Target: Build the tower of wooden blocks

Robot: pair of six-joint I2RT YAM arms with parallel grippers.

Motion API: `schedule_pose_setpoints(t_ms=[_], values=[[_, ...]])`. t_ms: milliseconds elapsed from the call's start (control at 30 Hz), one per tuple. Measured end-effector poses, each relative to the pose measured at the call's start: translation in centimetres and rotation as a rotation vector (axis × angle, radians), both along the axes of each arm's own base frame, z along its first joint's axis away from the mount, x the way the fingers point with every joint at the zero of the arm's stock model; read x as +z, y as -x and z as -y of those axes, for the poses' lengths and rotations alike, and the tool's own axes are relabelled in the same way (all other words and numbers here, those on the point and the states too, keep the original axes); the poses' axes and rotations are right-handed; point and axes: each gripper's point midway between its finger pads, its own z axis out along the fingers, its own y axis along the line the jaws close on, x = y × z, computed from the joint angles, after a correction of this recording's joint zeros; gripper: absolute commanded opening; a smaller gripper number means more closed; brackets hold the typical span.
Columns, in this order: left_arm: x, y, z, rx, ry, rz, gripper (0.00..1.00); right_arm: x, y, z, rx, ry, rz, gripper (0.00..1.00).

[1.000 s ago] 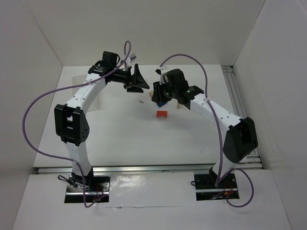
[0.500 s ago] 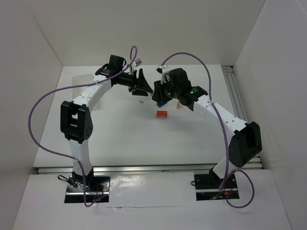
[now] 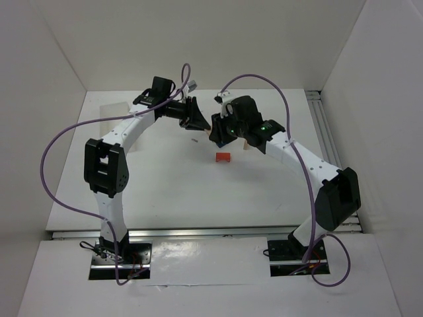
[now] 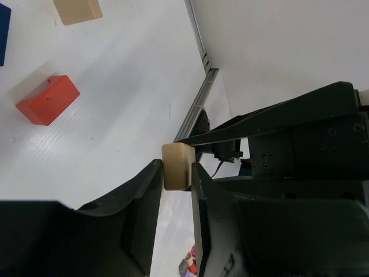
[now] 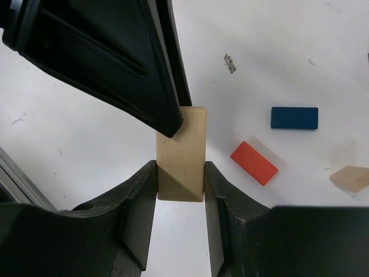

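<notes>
A pale wood block [image 5: 181,151] hangs above the table, and both grippers have hold of it. My right gripper [image 5: 180,173] is shut on its lower half. My left gripper [image 4: 176,170] is shut on the other end of that block [image 4: 174,166], and its black fingers [image 5: 144,69] come in from the upper left in the right wrist view. From above, the two grippers [image 3: 200,124] [image 3: 216,132] meet over the middle of the table. On the table lie an orange-red block [image 3: 223,157] [image 5: 253,163], a blue block [image 5: 294,118] and another pale piece [image 5: 350,178].
An aluminium rail [image 3: 324,125] runs along the table's right side, next to the white wall. A pale block [image 4: 78,10] lies beyond the orange-red block [image 4: 48,100] in the left wrist view. A small dark mark [image 5: 229,63] is on the tabletop.
The left arm has swung right towards the right gripper, and its jaws have closed on the free end of the pale block. The right gripper has kept its hold and its place.
</notes>
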Motion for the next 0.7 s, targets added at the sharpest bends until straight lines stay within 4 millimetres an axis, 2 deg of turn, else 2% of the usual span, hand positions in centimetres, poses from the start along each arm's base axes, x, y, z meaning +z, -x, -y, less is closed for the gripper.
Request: schedule_pose_setpoints(t_ms=[133,167,200,233,267,367,467,533,700], values=[[-0.1,0.1,0.2,-0.004,0.003,-0.006,0.23,-0.1,0.0,0.1,0.0,0.004,-0.002,0.38],[-0.1,0.1,0.2,-0.002,0.003,-0.01,0.13,-0.1,0.1,0.1,0.001,0.005,-0.002,0.4],[0.0,0.1,0.3,-0.001,0.004,-0.016,0.06,-0.1,0.1,0.1,0.001,0.006,-0.002,0.46],[0.0,0.1,0.3,0.0,0.004,-0.018,0.0,-0.1,0.1,0.1,0.001,0.006,-0.002,0.59],[0.0,0.1,0.3,-0.001,0.004,-0.016,0.0,-0.1,0.1,0.1,0.0,0.004,-0.003,0.77],[-0.4,-0.1,0.1,0.014,-0.019,-0.01,0.0,-0.2,-0.1,0.3,-0.02,0.014,-0.002,0.88],[-0.9,-1.0,-0.2,0.066,-0.096,0.014,0.0,-0.3,-0.4,1.3,-0.07,0.044,0.002,0.92],[-0.8,-2.0,-0.4,0.113,-0.158,0.055,0.0,0.2,-0.4,2.7,-0.132,0.07,0.021,0.92],[0.0,-4.4,0.9,0.24,-0.335,0.212,0.0,3.6,0.4,8.7,-0.42,0.091,0.11,0.92]])
